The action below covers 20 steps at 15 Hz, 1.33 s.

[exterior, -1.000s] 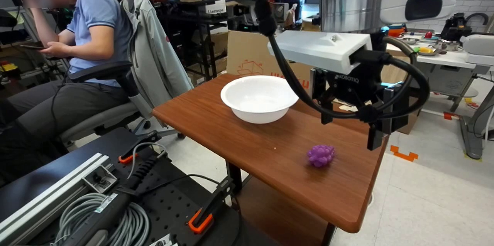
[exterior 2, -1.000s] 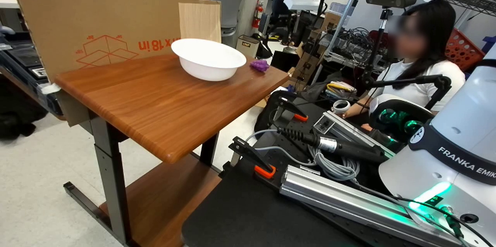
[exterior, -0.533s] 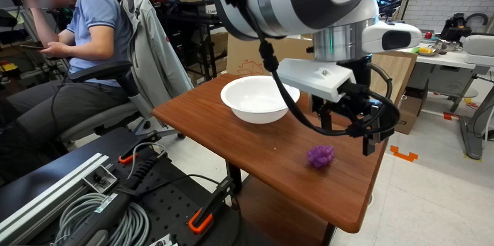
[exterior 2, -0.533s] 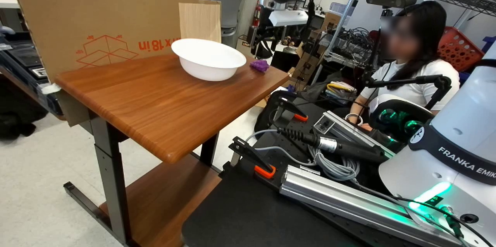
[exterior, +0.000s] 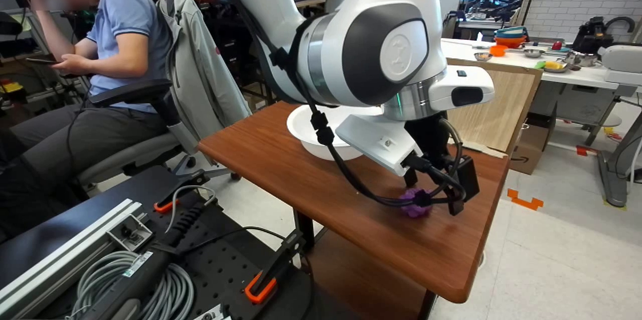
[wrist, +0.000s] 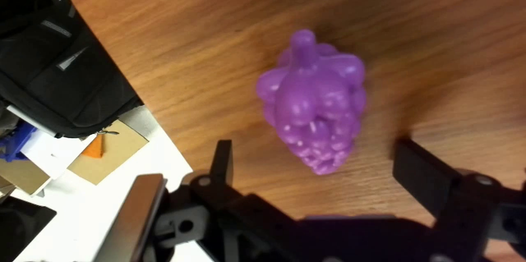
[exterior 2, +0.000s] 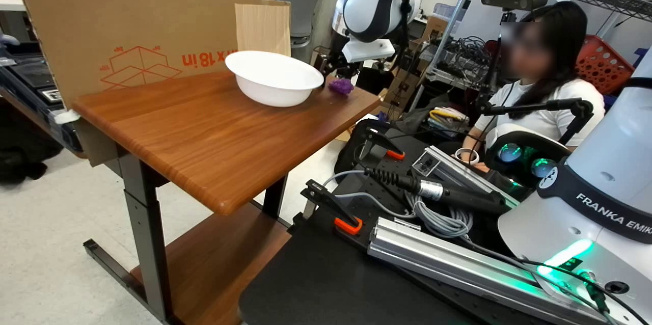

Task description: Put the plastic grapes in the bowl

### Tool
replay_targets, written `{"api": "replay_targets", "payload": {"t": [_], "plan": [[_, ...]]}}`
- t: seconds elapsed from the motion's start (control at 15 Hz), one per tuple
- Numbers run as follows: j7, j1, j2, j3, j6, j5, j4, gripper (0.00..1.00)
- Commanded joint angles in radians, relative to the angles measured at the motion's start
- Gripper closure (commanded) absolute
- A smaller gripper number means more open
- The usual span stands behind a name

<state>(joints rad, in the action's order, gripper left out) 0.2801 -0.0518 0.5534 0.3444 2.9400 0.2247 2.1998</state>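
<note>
The plastic grapes (exterior: pixel 414 209), a small purple lumpy cluster, lie on the brown table. They also show in an exterior view (exterior 2: pixel 341 86) and, stem up the picture, in the wrist view (wrist: pixel 314 97). The white bowl (exterior: pixel 303 128) stands on the table, partly hidden by my arm; it shows whole in an exterior view (exterior 2: pixel 275 80) and is out of the wrist view. My gripper (wrist: pixel 312 147) is open and empty, low over the table. In the wrist view its fingers stand apart on either side of the grapes' lower end, touching nothing. An exterior view shows it at the grapes (exterior: pixel 433 196).
The table (exterior 2: pixel 204 126) ends near the grapes. A cardboard panel (exterior 2: pixel 153 34) stands along its far edge. A black bench (exterior: pixel 230 260) with clamps and coiled cable is close by. A person (exterior: pixel 120 49) sits at the side, another person (exterior 2: pixel 550 80) near the arm base.
My arm and open gripper have come down and moved leftward in an exterior view, from above the table to the grapes. The grapes and bowl have not moved.
</note>
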Motion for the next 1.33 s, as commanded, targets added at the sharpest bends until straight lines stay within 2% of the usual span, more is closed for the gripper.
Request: {"api": "replay_targets", "payload": {"t": [0.0,0.53,0.67,1.0,1.07,1.2,1.27], "plan": [[0.01,0.05,0.014,0.037,0.051,-0.036,0.018,0.0],[0.0,0.065,-0.018,0.042,0.138,-0.107,0.105,0.0],[-0.007,0.068,-0.026,0.041,0.171,-0.135,0.127,0.26],[-0.022,0.077,-0.05,0.029,0.219,-0.209,0.169,0.63],[-0.025,0.069,-0.073,0.022,0.219,-0.226,0.183,0.75],[-0.03,0.062,-0.105,0.014,0.21,-0.241,0.201,0.91],[-0.04,0.051,-0.154,0.003,0.193,-0.245,0.23,0.93]]}}
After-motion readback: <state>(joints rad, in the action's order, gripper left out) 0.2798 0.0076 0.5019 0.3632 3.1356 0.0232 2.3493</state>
